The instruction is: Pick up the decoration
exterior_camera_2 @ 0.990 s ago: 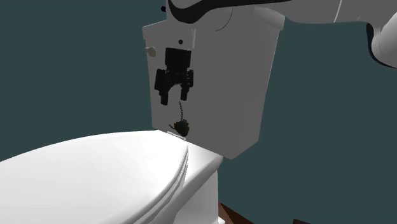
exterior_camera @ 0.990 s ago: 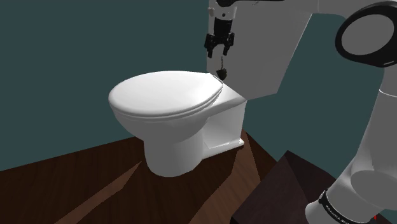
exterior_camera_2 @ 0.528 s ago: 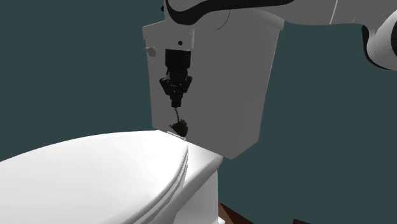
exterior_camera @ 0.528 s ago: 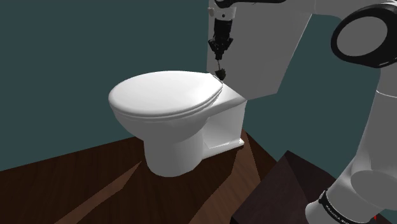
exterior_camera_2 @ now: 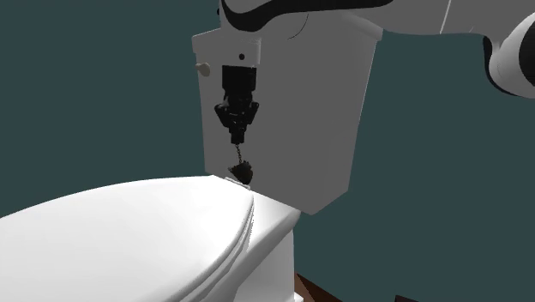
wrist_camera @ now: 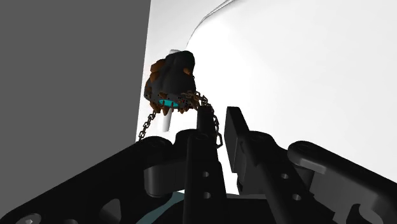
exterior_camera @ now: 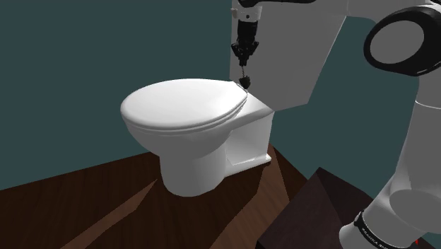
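Note:
The decoration is a small dark brown lump with a teal spot and a thin chain. It rests at the back of the white toilet lid, just in front of the tank. My black gripper hangs straight above it, pointing down, shut on the upper end of the chain. From the second exterior view, the gripper holds the chain up from the decoration. In the wrist view, the chain runs from the decoration to the fingertips of the gripper.
The white toilet stands on a dark wood floor against teal walls. Its tank rises close behind the gripper, with a flush knob on its side. The dark stand is at the shoulder view's lower right.
A second ago the fingers stood apart around the chain; they have since closed on it. Over the last half second the arm's elbow has shifted a little to the left, while the gripper has hardly moved, and the decoration still rests on the toilet.

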{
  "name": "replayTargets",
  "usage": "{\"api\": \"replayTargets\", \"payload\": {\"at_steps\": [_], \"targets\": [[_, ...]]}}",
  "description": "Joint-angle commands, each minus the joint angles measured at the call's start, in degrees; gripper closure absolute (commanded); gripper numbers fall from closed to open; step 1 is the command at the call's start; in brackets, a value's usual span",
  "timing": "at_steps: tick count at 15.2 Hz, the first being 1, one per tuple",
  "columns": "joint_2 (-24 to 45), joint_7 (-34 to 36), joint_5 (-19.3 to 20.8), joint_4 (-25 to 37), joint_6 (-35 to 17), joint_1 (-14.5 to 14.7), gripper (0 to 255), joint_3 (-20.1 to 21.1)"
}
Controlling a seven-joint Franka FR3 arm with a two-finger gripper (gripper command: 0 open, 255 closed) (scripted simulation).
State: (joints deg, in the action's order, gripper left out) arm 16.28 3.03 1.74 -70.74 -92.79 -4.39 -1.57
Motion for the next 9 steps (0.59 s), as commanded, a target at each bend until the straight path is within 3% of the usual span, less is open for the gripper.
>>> {"api": "replayTargets", "payload": {"at_steps": [1, 9], "targets": [[0.0, 0.0, 0.6, 2.2, 1.3, -0.8, 255, -0.8], [4.8, -0.7, 0.0, 16.0, 10.2, -0.3, 255, -2.0]]}}
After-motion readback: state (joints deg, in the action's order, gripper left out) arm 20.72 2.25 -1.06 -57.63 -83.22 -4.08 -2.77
